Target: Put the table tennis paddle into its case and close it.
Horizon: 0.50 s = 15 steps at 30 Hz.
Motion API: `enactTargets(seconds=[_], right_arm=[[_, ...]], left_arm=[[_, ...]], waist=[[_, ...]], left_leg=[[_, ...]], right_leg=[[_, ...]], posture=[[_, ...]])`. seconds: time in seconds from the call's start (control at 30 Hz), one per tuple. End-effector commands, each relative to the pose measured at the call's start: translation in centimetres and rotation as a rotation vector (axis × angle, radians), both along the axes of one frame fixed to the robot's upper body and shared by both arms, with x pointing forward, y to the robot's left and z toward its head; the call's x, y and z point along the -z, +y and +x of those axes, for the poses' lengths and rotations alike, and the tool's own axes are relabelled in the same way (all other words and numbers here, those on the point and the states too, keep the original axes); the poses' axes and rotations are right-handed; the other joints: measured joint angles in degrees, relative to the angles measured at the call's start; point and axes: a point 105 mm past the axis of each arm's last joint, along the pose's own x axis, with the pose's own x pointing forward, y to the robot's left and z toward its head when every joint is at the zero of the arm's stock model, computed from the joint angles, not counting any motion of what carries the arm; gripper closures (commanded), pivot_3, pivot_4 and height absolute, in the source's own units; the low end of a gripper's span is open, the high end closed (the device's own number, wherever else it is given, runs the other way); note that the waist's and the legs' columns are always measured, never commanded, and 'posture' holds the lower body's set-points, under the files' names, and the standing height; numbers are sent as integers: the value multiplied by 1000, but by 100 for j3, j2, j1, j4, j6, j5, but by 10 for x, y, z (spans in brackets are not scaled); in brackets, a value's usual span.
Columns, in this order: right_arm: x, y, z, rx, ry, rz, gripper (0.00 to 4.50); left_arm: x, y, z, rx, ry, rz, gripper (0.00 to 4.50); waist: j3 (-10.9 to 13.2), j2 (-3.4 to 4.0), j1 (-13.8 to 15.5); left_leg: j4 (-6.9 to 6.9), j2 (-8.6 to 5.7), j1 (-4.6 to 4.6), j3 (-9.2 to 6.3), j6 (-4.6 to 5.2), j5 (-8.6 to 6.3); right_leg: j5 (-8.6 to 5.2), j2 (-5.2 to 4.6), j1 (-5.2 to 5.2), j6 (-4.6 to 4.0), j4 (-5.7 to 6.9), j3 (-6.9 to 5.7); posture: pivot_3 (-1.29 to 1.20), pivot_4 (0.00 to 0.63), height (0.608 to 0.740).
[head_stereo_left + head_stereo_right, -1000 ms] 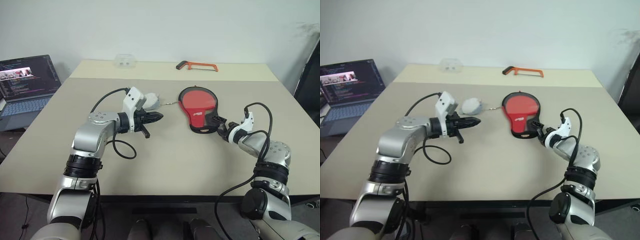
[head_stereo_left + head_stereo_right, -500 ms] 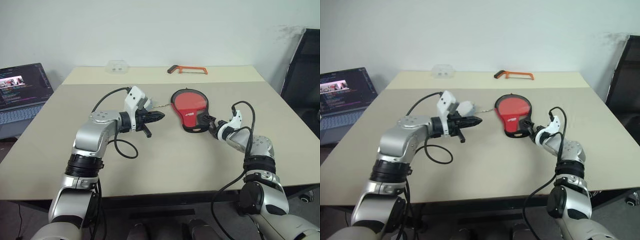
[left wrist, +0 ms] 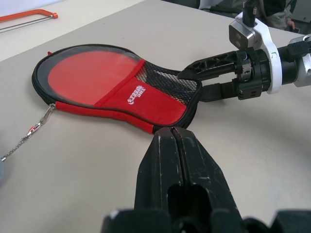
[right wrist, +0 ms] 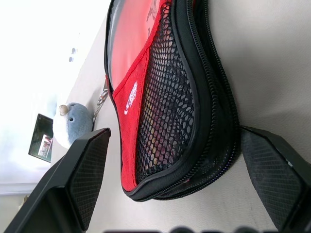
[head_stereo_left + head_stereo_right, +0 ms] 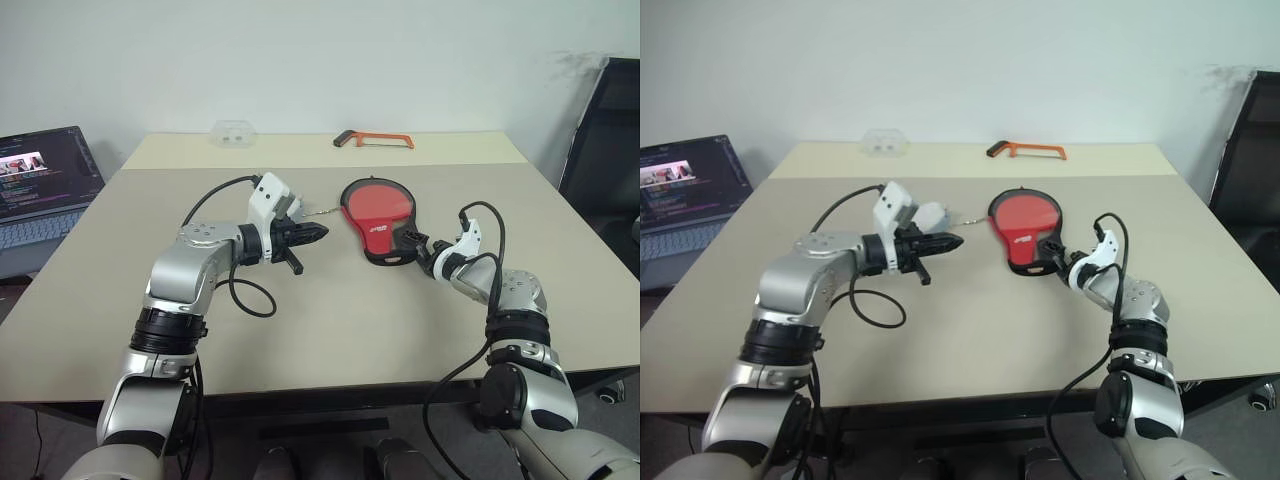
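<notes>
Case, red-sided with black mesh, lies flat on the bench between the spread right end effector and the pressed-together left end effector.

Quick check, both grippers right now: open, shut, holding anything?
Left gripper: shut, holding nothing, above the table short of the case.
Right gripper: open, fingers either side of the case's narrow end, not closed on it.

laptop off table's left | hacksaw far edge | clear box far edge | chair right
</notes>
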Motion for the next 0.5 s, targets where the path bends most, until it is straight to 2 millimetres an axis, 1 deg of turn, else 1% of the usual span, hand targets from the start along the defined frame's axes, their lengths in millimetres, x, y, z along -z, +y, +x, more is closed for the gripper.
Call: enactTargets(seconds=[0.03, 0.17, 0.2, 0.23, 0.3, 0.37, 0.5], right_arm=[[3, 12, -4, -53, -4, 5, 186], [-14, 12, 1, -36, -58, 14, 186], [-16, 12, 2, -32, -65, 11, 186], [-17, 13, 2, -35, -66, 7, 186], [-16, 15, 2, -39, -61, -1, 186], [-14, 14, 2, -34, -52, -8, 589], [-9, 10, 3, -16, -31, -20, 2004]], left_arm=[[-16, -4, -3, 19, -53, -9, 4490], [-15, -4, -3, 18, -49, -7, 4490], [-14, -4, -3, 18, -49, -7, 4490], [-14, -4, -3, 18, -48, -8, 4490], [-15, -3, -3, 15, -48, -9, 4490], [-15, -3, -3, 13, -48, -9, 4500], [-15, -3, -3, 11, -48, -10, 4500]], waist=[[0, 0, -5], [1, 0, -15], [1, 0, -14], [1, 0, -14], [1, 0, -14], [1, 1, -13], [4, 2, -11]], left_leg=[[-4, 0, 0, 1, 0, 0], [-30, 0, -1, 6, 0, 0], [-40, -1, -2, 7, 0, 0], [-52, -1, -3, 8, 1, 1], [-70, 0, -5, 8, 1, 1], [-78, 0, -19, 9, 1, 1], [-87, 1, -49, 6, 1, 0]], right_leg=[[1, 0, -1, 0, -5, 1], [2, 1, -7, 1, -25, 8], [3, 1, -10, 2, -31, 8], [19, 3, -12, 30, -40, 9], [20, 4, -17, 32, -55, 9], [16, 6, -32, 26, -56, 11], [14, 9, -58, 23, -57, 7]], posture=[[0, 150, 740], [0, 150, 740], [0, 150, 740], [0, 150, 740], [0, 150, 740], [0, 150, 740], [0, 150, 740]])
